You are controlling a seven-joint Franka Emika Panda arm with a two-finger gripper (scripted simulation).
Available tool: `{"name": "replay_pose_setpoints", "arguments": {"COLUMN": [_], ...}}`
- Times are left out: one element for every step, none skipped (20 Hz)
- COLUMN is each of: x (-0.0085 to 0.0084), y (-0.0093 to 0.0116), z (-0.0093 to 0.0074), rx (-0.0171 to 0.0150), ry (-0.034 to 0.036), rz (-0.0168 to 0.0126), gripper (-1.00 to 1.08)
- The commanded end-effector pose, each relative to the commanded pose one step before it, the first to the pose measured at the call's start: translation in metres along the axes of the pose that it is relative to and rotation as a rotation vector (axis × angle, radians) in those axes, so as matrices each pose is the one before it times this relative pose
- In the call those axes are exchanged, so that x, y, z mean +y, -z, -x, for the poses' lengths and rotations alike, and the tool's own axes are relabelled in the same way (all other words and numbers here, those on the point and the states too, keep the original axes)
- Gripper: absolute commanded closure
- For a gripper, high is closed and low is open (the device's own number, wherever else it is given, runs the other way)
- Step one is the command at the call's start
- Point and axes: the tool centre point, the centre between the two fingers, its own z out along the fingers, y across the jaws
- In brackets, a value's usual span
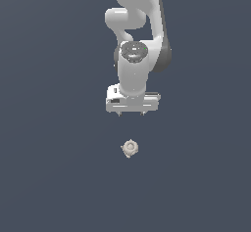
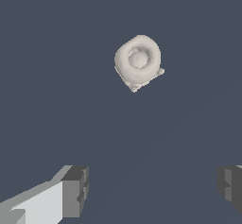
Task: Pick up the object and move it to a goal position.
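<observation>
Gripper (image 1: 131, 113) hangs released, fingers (image 2: 75, 192) spread wide, apart from the object (image 1: 130, 148) lying alone on the floor (image 1: 49, 177), not yet aligned for grasping.

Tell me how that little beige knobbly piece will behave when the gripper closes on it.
The object looks rigid, a moulded ring around a central bump, so it probably won't deform. Its rounded, bumpy rim may let it twist or slip between flat fingers. It is far smaller than the open gripper, so it is likely light and easily nudged aside.
</observation>
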Motion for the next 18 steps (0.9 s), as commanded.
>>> {"name": "replay_pose_setpoints", "arguments": {"x": [0.00001, 0.00016, -0.00053, -0.00047, -0.00068, -0.00083, -0.00078, -0.00065, -0.0005, -0.00035, -0.00015, 0.00015, 0.00014, 0.00007, 0.0001, 0.00008, 0.0001, 0.00011], "y": [0.0, -0.00014, 0.00022, 0.00012, 0.0002, 0.00025, 0.00028, 0.00029, 0.00028, 0.00021, 0.00018, 0.0, -0.00014, -0.00027, -0.00037, -0.00048, -0.00061, -0.00075], "z": [0.0, -0.00018, -0.00031, -0.00059, -0.00081, -0.00098, -0.00083, -0.00057, -0.00031, -0.00006, 0.00015, 0.00013, -0.00013, -0.00041, -0.00068, -0.00096, -0.00123, -0.0015], "rx": [0.0, 0.0, 0.00104, 0.0013, 0.00187, 0.00233, 0.00217, 0.00176, 0.00131, 0.00074, 0.00026, -0.00022, -0.00022, -0.0001, 0.00008, 0.00021, 0.00032, 0.00039], "ry": [0.0, 0.0, 0.00184, 0.00222, 0.00305, 0.00347, 0.00277, 0.00172, 0.00066, -0.00032, -0.0009, -0.00065, 0.00091, 0.00236, 0.00367, 0.00512, 0.00656, 0.00805], "rz": [0.0, 0.0, -0.00055, -0.00071, -0.00102, -0.00128, -0.00121, -0.00103, -0.00083, -0.00055, -0.00029, 0.00007, 0.00026, 0.00035, 0.00038, 0.00046, 0.00055, 0.00066], "gripper": [-0.92, -0.92, -0.92, -0.92, -0.92, -0.92, -0.92, -0.92, -0.92, -0.92, -0.92, -0.92, -0.92, -0.92, -0.92, -0.92, -0.92, -0.92]}}
